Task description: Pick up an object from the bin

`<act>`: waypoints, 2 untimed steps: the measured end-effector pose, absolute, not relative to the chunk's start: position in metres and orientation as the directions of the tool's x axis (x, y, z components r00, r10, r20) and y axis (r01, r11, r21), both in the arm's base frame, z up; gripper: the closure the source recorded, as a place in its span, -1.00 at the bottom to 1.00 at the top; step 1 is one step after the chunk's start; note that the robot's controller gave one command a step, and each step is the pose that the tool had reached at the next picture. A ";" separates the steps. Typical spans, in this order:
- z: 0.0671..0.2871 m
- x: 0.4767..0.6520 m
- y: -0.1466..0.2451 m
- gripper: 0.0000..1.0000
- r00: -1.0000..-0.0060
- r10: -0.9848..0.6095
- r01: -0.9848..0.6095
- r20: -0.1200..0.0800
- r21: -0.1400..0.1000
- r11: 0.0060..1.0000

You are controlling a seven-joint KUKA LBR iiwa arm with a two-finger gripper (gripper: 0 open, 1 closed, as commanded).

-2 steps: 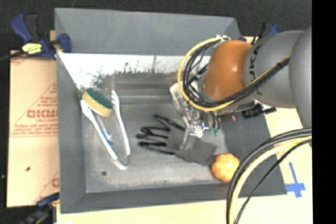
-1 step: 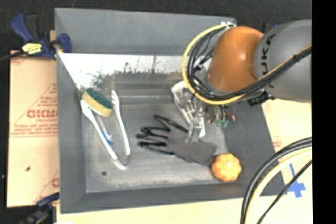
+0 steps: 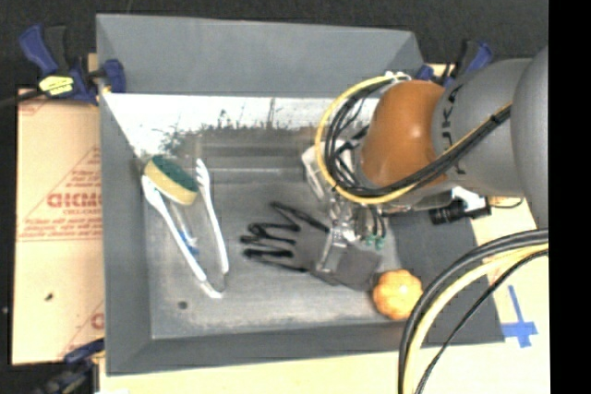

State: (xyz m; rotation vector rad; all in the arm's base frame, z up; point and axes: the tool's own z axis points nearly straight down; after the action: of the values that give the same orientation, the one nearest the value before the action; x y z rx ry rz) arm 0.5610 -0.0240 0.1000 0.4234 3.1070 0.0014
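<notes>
My gripper [image 3: 340,233] hangs low over the right half of the bin floor, beneath the arm's orange cover. Directly below it lies a dark grey flat piece [image 3: 353,270], touching or nearly touching the gripper's tip. A black glove-like thing [image 3: 277,240] with spread fingers lies just to the gripper's left, its right end reaching under the gripper. An orange ball [image 3: 398,295] rests at the bin's front right, a little right of the grey piece.
White plastic tongs [image 3: 201,235] lie along the bin's left side, with a green and yellow sponge [image 3: 174,179] at their far end. The arm and its cables cover the bin's right back part.
</notes>
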 end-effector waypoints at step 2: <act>0.071 0.534 0.010 1.00 -0.872 0.489 0.489 -0.026 0.013 0.872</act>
State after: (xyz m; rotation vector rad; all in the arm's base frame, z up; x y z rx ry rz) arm 0.5345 0.0098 0.0714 0.7867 3.0119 0.0091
